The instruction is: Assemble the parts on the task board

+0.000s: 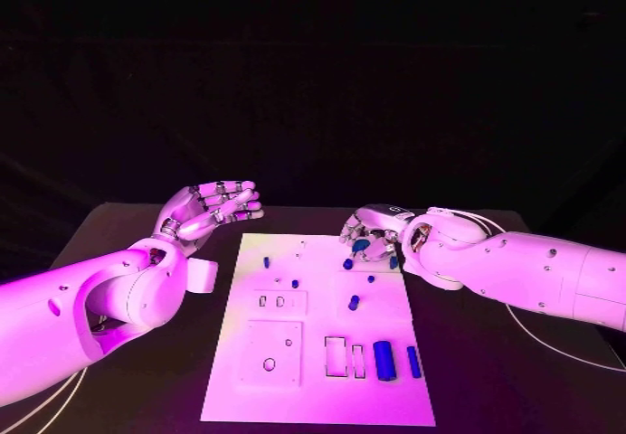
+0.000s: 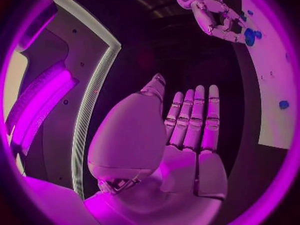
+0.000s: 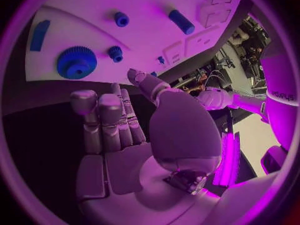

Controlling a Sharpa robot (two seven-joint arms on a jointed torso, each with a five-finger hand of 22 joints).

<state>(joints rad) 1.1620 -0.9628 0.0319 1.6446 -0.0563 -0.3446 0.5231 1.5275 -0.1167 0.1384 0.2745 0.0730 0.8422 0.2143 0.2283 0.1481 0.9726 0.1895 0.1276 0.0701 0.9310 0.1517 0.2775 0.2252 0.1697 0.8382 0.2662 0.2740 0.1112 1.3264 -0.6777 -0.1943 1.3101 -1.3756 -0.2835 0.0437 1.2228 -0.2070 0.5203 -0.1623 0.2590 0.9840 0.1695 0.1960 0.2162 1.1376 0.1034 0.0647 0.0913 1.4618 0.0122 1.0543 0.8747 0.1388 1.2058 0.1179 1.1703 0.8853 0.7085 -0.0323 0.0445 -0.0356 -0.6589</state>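
Early going: blue parts (image 1: 384, 360) loose on the task board (image 1: 319, 398), gear (image 3: 77, 62) at its far edge below right hand (image 1: 374, 233), fingers partly curled, empty. Left hand (image 1: 209, 208) beside board, open, idle.

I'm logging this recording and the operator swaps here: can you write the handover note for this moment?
Left hand: open, raised off the table left of the task board, holding nothing.
Right hand: partly open at the board's far right corner, beside a blue gear; no grip seen.
Parts: two blue cylinders lie near the board's near right edge; small blue pegs are scattered mid-board.
Done: cannot tell. Left: the cylinders and probably more.
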